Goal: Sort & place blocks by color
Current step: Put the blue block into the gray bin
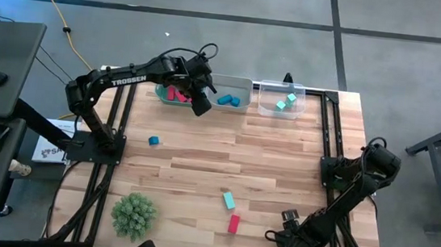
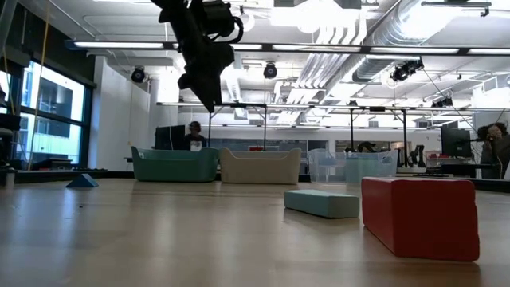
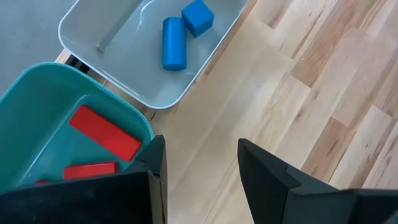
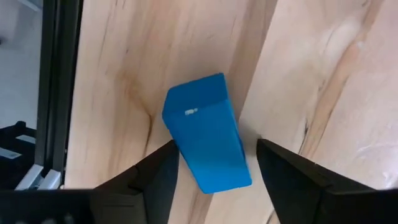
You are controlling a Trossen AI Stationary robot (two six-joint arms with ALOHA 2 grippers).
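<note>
A blue rectangular block [image 4: 208, 144] lies on the pale wooden table [image 1: 282, 162] at its near right corner, between the spread fingers of the right gripper [image 4: 214, 168], which do not grip it. A teal bar [image 1: 228, 200] and a red bar [image 1: 234, 223] lie nearby, and a small blue block [image 1: 154, 141] lies at the left. The left gripper [image 3: 200, 165] hangs open and empty beside the teal plastic bin [image 3: 37, 118] holding red blocks [image 3: 102, 132].

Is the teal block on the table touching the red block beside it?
Apart. The high view shows bare wood between the teal block and the red block.
</note>
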